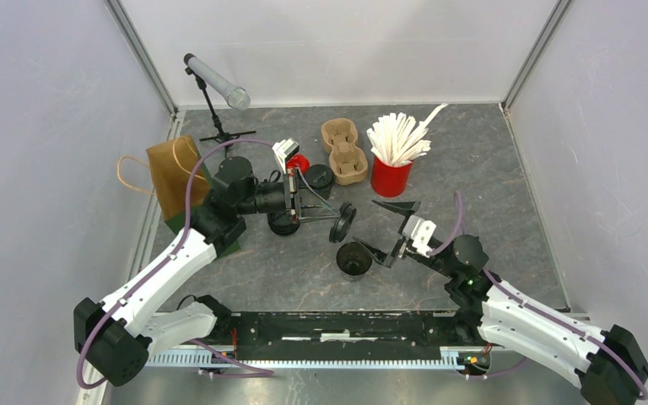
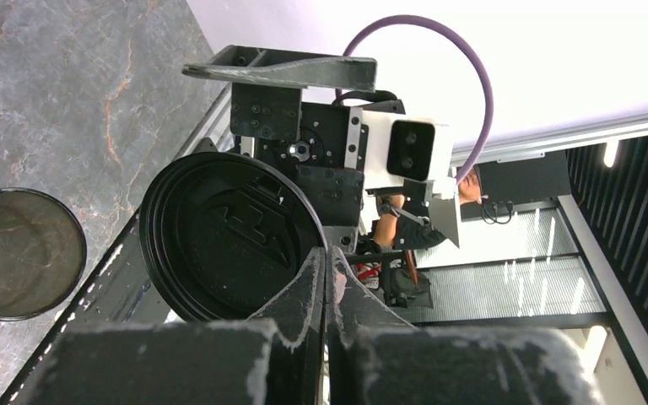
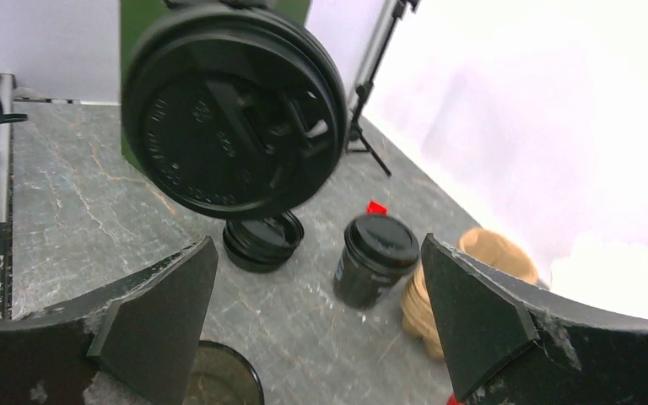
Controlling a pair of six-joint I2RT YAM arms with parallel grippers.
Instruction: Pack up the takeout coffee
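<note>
Pinching the light, bendy lid (image 2: pixel 228 236) at its rim, your left end effector (image 2: pixel 327 272) must squeeze gently; your right end effector (image 1: pixel 386 229) gapes wide.

One open cup (image 1: pixel 354 259), one lidded cup (image 1: pixel 319 177), two lids (image 1: pixel 342 223) (image 1: pixel 283 224), one bag (image 1: pixel 173 173), one stirrer holder (image 1: pixel 391 177), one carrier stack (image 1: pixel 343 150).

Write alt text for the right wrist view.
A black cup lid, on edge, fills the upper left, ahead of the right gripper's wide-open fingers. Beyond, on the grey table: another lid lying flat, a lidded cup and a pulp cup carrier.
</note>
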